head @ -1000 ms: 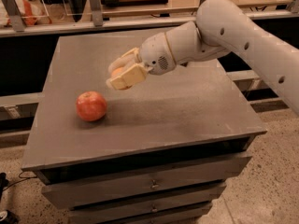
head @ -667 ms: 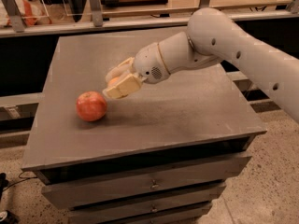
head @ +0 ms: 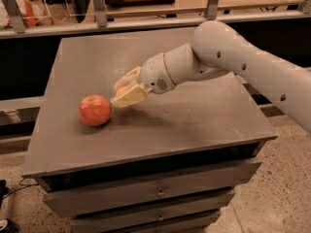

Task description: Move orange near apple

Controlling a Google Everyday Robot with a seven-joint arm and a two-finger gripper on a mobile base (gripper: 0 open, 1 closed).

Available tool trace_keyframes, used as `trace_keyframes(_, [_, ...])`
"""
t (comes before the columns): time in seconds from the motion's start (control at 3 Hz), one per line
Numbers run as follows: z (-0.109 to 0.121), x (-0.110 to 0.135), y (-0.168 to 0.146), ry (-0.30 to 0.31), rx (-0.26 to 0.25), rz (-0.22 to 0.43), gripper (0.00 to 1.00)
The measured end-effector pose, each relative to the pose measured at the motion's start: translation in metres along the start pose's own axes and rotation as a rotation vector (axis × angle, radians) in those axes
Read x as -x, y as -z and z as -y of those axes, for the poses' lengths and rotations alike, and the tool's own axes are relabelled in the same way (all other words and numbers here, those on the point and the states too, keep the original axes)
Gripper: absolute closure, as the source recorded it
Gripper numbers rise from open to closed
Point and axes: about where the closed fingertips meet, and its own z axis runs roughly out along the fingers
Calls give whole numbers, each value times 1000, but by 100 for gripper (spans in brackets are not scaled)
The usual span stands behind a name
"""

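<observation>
The red-pink apple [head: 95, 110] sits on the grey cabinet top [head: 194, 115], left of the middle. My gripper [head: 124, 92] hangs low over the top, just right of the apple, with its cream fingers [head: 130, 96] closed around the small orange [head: 122, 89]. Only a sliver of the orange shows between the fingers. The white arm [head: 233, 57] reaches in from the right.
The cabinet has drawers [head: 155, 193] at its front and edges close to the apple on the left. A shelf rail with metal posts [head: 97, 6] runs behind the cabinet. A speckled floor [head: 282, 198] lies to the right.
My gripper has moved down with the orange, from above and right of the apple to just beside it. The apple has not moved.
</observation>
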Motion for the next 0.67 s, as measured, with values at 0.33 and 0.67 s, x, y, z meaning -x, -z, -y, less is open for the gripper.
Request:
trace_keyframes(0.33, [0, -9, -4, -11, 7, 8, 100])
trace_keyframes(0.67, [-2, -14, -9, -28, 42, 23, 85])
